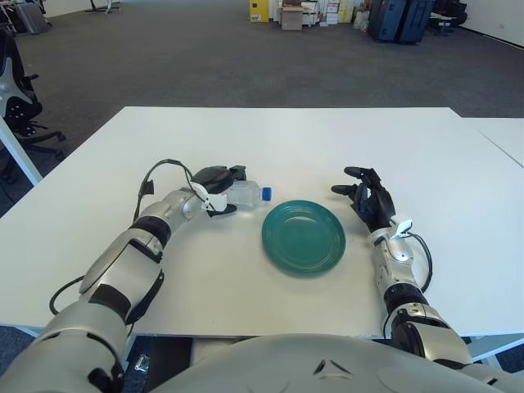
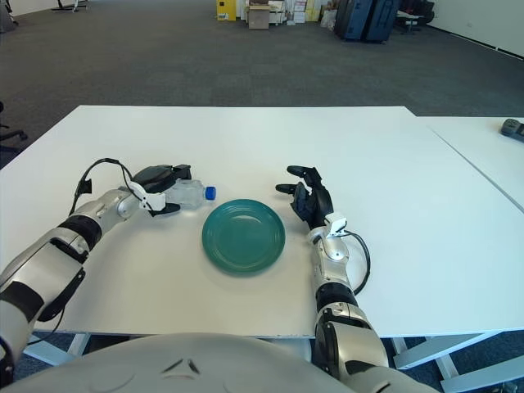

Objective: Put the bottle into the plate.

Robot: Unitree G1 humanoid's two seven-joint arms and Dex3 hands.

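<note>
Left hand (image 1: 214,185) grips the bottle (image 1: 246,193) on its side, just left of the plate (image 1: 304,237).
We judge it light, thin-walled, prob. slick: hold mid-body, w/o crushing. Right hand (image 1: 368,199) idle, fingers spread, right of plate.

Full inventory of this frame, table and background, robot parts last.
bottle: 1, clear with blue cap, on its side, left of the plate, cap pointing at it
plate: 1, teal green, table centre, nothing on it
table: 1, white, in front of robot
second table: 1, white, right edge
dark device: 1, on second table
boxes and dark cases: several, far background
left hand: 1, black, gripping bottle
right hand: 1, black, fingers spread, right of plate
</note>
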